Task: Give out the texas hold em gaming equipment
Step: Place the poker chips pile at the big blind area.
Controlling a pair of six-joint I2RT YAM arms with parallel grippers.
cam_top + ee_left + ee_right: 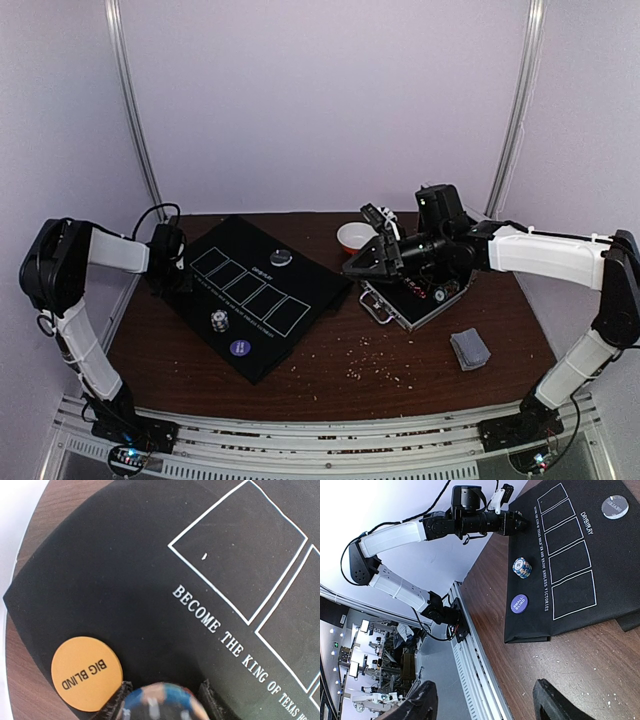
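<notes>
Brown wooden counter (400, 372) is partly covered by a black mat (315, 285), near whose corner a blurred, frame-cropped chip stack (155, 706) is flanked by the left tool (161, 696) beside an orange disc (86, 674), any grip indiscernible, while the right tool (484, 682) is spread apart, empty.

- The white and black left arm (110, 252) reaches right, and its black left gripper (521, 523) points down.
- The white and black right arm (540, 255) reaches left, and its black right gripper (362, 262) has its fingers wide apart.
</notes>
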